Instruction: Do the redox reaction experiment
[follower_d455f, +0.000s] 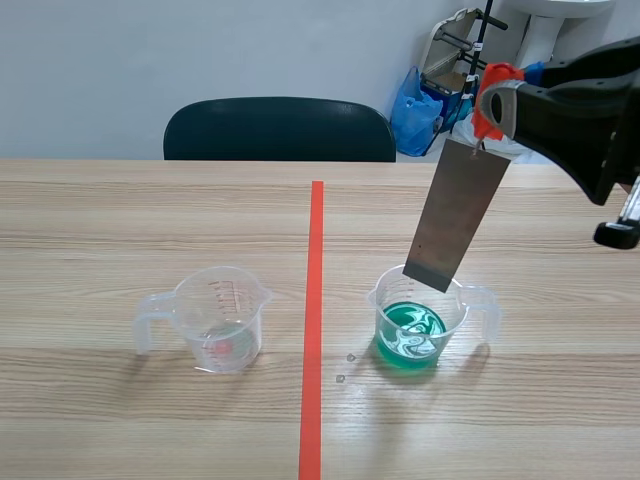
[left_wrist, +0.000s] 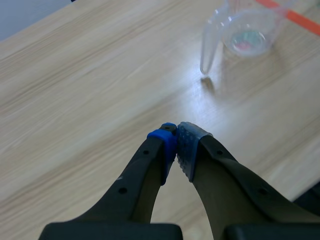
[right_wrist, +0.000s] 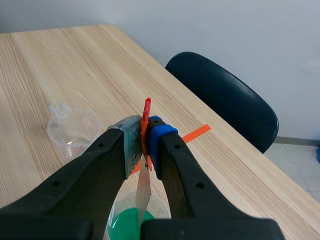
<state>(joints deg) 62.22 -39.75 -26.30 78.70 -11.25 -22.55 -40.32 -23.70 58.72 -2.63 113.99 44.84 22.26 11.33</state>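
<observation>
A grey metal strip (follower_d455f: 456, 215) hangs tilted from an orange clip (follower_d455f: 492, 92) that my right gripper (follower_d455f: 497, 100) is shut on. The strip's lower end sits just above the rim of a clear beaker holding green liquid (follower_d455f: 412, 332), right of the tape line. In the right wrist view the clip (right_wrist: 145, 131) is pinched between the fingers, the strip (right_wrist: 144, 192) hanging down over the green beaker (right_wrist: 126, 224). A second clear beaker (follower_d455f: 218, 320) with a little clear liquid stands left of the line. My left gripper (left_wrist: 176, 142) is shut on nothing, above the table, with that beaker (left_wrist: 245, 37) ahead of it.
An orange-red tape line (follower_d455f: 314, 320) runs down the table's middle. A dark chair (follower_d455f: 280, 130) stands at the far edge, with a blue bag (follower_d455f: 415, 110) behind it. A few drops (follower_d455f: 345, 367) lie near the green beaker.
</observation>
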